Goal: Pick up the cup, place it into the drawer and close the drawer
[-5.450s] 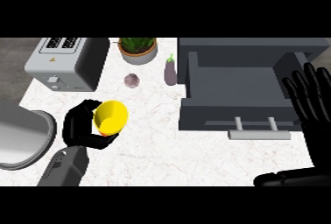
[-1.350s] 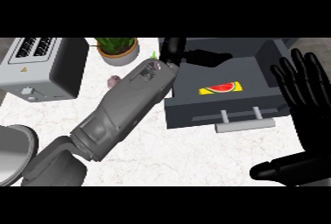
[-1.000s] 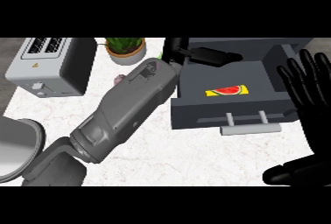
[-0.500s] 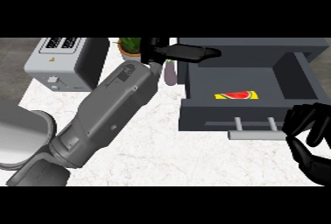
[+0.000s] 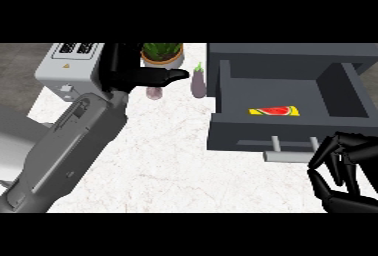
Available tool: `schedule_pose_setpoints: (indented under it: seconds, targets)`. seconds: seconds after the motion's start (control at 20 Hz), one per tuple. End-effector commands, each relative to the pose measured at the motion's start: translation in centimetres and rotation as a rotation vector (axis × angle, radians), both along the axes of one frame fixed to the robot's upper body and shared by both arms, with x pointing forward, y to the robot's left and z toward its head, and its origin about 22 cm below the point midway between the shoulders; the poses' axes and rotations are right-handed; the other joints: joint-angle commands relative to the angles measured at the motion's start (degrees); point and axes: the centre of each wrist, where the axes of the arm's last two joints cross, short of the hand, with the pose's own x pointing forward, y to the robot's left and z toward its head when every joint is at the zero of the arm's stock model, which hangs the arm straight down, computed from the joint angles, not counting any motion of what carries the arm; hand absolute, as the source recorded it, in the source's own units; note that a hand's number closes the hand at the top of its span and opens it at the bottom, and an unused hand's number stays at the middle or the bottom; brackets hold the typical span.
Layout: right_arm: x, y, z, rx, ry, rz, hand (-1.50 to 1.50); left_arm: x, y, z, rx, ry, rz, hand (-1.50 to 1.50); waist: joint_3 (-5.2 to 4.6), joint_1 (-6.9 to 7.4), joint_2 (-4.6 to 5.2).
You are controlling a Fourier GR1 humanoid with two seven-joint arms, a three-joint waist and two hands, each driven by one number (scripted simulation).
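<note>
The grey drawer (image 5: 221,125) stands pulled out at the right. The yellow cup (image 5: 275,110), with a red watermelon picture on it, lies inside on the drawer's floor, free of both hands. My left hand (image 5: 133,72) is open to the left of the drawer, above the counter's back, its thumb pointing right toward the eggplant. Low at the right, my right hand (image 5: 343,167) has its fingers curled, with the fingertips just beside the right end of the drawer's handle (image 5: 288,156). I see nothing held in it.
A toaster (image 5: 70,65) stands at the back left, a potted plant (image 5: 162,52) behind my left hand, and a purple eggplant (image 5: 199,82) next to the drawer's left wall. A small pinkish bulb (image 5: 153,93) lies under my left hand. A grey round object (image 5: 15,135) fills the left edge.
My left hand let go of the cup in the drawer and drew back to the left. My right hand came down from upright and curled its fingers by the handle.
</note>
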Motion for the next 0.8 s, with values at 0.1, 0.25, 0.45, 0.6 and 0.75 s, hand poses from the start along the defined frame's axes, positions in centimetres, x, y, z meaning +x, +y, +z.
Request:
schedule_pose_setpoints:
  seconds: [0.1,0.25,0.45,0.6,0.75]
  targets:
    - [1.8,0.3,-2.0,-0.108,0.021,-0.036,1.5,-4.7,5.5,-1.8,-0.012,0.031,0.009,-1.5,0.03,-0.04,0.27]
    - [1.4,0.6,-2.0,-0.207,-0.004,-0.021,1.5,-6.4,8.3,-3.7,-0.038,0.032,0.017,-1.5,0.01,-0.63,0.35]
    - [2.7,2.8,-2.7,-0.477,-0.099,0.028,1.5,-6.6,8.8,-5.1,-0.03,0.028,0.031,-1.5,0.0,-0.22,0.57]
    - [4.2,2.6,-4.7,-0.577,-0.092,0.018,1.5,-7.8,11.4,-5.5,-0.027,0.034,0.041,-1.5,0.01,-0.3,0.66]
    - [3.9,4.3,-7.4,-0.642,-0.085,0.011,1.5,-10.1,13.4,-5.3,-0.021,0.048,0.029,-1.5,0.02,-0.33,0.52]
